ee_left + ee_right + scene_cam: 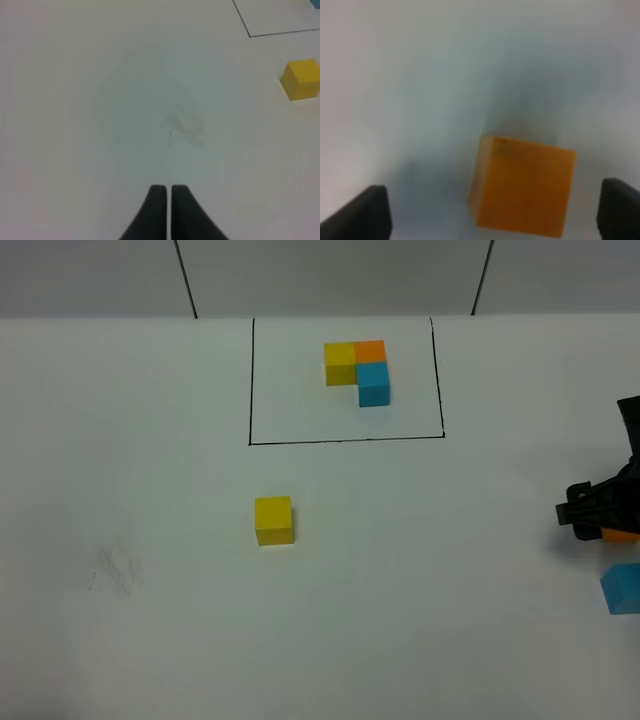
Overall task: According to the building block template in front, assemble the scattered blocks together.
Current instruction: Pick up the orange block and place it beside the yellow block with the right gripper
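Observation:
The building block template [358,370] is an L of yellow, orange and blue cubes inside a black drawn rectangle at the back. A loose yellow block [273,519] [301,79] lies mid-table. At the right edge, my right gripper [600,522] hangs over the loose orange block [622,535] [522,185], mostly covering it. In the right wrist view the right gripper [495,212] is open, a finger on either side of the orange block without touching it. The loose light blue block [622,587] lies just nearer. My left gripper [168,197] is shut and empty, over bare table.
The white table carries a faint grey smudge [118,568] [187,125] at the left. The rectangle's black line [345,440] runs behind the yellow block. Black seams mark the wall at the back.

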### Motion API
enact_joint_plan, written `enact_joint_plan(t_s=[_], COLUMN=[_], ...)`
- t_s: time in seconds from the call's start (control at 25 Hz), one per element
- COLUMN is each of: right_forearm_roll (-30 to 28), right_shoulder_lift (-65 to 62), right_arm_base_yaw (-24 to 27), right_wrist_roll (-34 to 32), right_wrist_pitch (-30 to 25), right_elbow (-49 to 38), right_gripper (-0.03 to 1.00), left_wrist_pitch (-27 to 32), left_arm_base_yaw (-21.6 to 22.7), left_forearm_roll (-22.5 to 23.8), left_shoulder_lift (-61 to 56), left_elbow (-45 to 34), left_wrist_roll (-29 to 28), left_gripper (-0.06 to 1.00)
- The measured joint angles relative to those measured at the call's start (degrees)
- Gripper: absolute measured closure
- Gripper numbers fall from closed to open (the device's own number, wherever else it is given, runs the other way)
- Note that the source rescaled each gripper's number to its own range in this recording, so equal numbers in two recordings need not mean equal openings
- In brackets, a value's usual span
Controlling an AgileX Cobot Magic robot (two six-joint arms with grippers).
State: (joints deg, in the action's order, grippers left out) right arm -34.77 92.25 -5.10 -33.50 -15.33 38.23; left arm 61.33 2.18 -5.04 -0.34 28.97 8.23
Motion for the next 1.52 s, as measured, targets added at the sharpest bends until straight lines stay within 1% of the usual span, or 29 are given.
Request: enact_joint_plan(t_s=[0.12,0.2,0.48,0.68,1.12,1.2,1.28,1.36,1.44,1.52], right_forearm_roll=[-2.9,-3.8,-4.4,-4.4,-5.3,-5.3,-5.3,-5.4,-5.4,-5.5], right_shoulder_lift=[1.2,1.9,4.9,7.8,10.0,10.2,10.4,10.5,10.8,10.8], right_arm_base_yaw=[1.3,1.9,2.2,2.2,3.3,3.4,3.4,3.4,3.4,3.4], right_wrist_roll=[-3.6,-4.4,-4.8,-5.1,-5.6,-5.6,-5.7,-5.8,-5.8,-5.8], right_wrist_pitch=[-0.4,-0.3,1.8,4.3,6.3,6.5,7.1,7.3,7.3,7.2], right_elbow=[0.3,0.3,0.3,0.4,0.9,1.0,1.0,1.1,1.3,1.4], right_gripper=[0.1,0.11,0.11,0.11,0.11,0.14,0.2,0.31,0.47,0.48], left_wrist_pitch=[0.0,0.0,0.0,0.0,0.0,0.0,0.0,0.0,0.0,0.0], left_arm_base_yaw=[0.0,0.0,0.0,0.0,0.0,0.0,0.0,0.0,0.0,0.0], left_forearm_roll=[0.0,0.0,0.0,0.0,0.0,0.0,0.0,0.0,0.0,0.0], left_shoulder_lift=[0.0,0.0,0.0,0.0,0.0,0.0,0.0,0.0,0.0,0.0], left_elbow=[0.0,0.0,0.0,0.0,0.0,0.0,0.0,0.0,0.0,0.0], left_wrist_roll=[0.0,0.0,0.0,0.0,0.0,0.0,0.0,0.0,0.0,0.0], left_gripper=[0.94,0.94,0.94,0.94,0.94,0.94,0.94,0.94,0.94,0.94])
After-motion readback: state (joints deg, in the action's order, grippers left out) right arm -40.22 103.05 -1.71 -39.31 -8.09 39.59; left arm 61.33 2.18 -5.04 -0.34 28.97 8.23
